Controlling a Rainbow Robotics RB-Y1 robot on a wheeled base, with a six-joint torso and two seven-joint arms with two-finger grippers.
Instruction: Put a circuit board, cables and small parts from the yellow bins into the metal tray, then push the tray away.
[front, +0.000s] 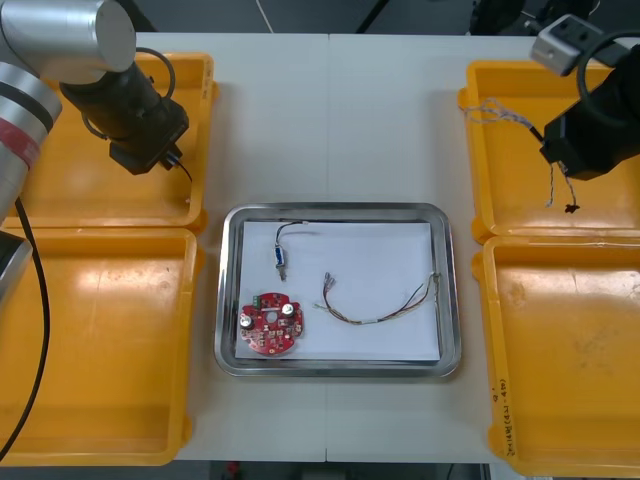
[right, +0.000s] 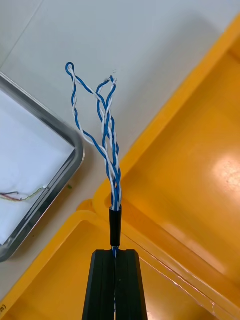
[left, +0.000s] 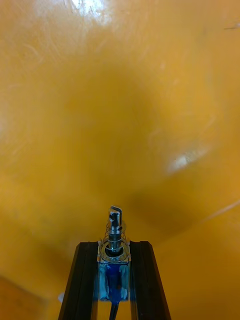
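Now your left gripper (left: 114, 246), over the far left yellow bin (front: 60, 190), is clamped on a small metal part (left: 115, 232). Your right gripper (right: 115, 252), above the far right yellow bin (front: 510, 190), pinches a twisted blue and white cable (right: 107, 145) near the metal tray (front: 452, 300).

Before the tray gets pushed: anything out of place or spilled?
Nothing stands out. Circuit board, cable and one small metal part lie inside the metal tray; the left gripper holds another part, the right gripper the twisted cable.
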